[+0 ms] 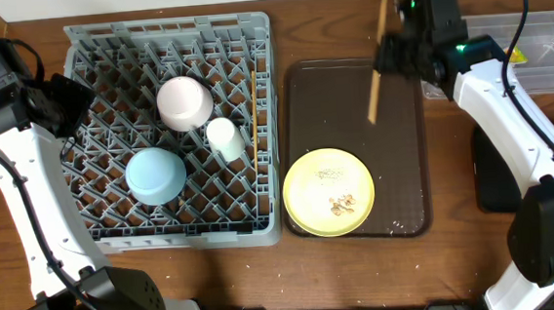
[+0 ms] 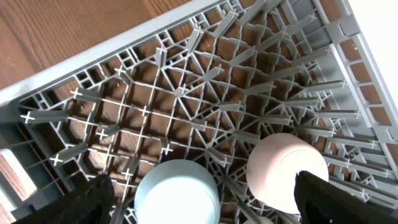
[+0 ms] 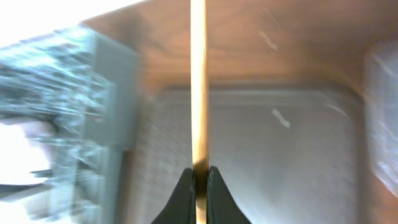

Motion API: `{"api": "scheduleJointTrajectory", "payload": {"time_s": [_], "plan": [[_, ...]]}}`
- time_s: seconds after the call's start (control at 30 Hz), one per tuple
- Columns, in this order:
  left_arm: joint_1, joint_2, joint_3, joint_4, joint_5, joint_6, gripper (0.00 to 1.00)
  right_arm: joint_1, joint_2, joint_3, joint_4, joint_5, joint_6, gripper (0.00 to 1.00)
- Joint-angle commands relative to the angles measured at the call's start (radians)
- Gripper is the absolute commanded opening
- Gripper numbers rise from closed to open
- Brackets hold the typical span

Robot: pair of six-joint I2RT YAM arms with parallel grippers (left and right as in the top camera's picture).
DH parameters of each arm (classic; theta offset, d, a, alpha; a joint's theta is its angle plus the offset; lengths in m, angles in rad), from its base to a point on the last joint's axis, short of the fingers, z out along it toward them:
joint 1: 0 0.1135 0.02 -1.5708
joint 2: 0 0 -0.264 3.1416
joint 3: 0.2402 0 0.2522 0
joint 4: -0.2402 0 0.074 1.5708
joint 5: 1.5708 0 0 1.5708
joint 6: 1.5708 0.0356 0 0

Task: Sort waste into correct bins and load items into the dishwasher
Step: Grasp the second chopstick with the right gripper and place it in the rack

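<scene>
Wooden chopstick [image 1: 375, 97] tilted aloft; pink bowl [image 1: 185, 103], blue bowl [image 1: 155, 175], cup [image 1: 223, 137] in grey rack [image 1: 165, 28].

Wooden table [image 1: 364, 276]: grey rack [image 1: 180, 242], brown tray [image 1: 401, 180], clear tub [image 1: 549, 58], black tray [image 1: 492, 174].

Overhead camera looks straight down on rack [image 1: 173, 133] and tray [image 1: 355, 150]. Left wrist camera peers close into rack beyond its fingers [image 2: 87, 199]; right wrist's sights along the chopstick [image 3: 198, 74] between its fingers [image 3: 183, 194], over tray, rack to their left.

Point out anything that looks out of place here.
Crumbs lie on the plate, which sits on the tray, not in the rack. One chopstick hangs tilted above the tray, pinched by the right fingers.
</scene>
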Motion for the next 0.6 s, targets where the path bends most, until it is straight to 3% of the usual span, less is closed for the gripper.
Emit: {"api": "scheduleJointTrajectory", "payload": {"time_s": [0.0, 0.33, 0.57], "plan": [[0.002, -0.004, 0.000, -0.005, -0.005, -0.008, 0.93, 0.050, 0.003, 0.014, 0.093, -0.138, 0.097, 0.01], [0.002, -0.004, 0.000, -0.035, -0.005, -0.008, 0.93, 0.277, 0.167, 0.016, 0.460, -0.158, 0.310, 0.01], [0.002, -0.004, -0.001, -0.056, -0.005, -0.008, 0.93, 0.349, 0.215, 0.016, 0.489, -0.105, 0.328, 0.02]]}}
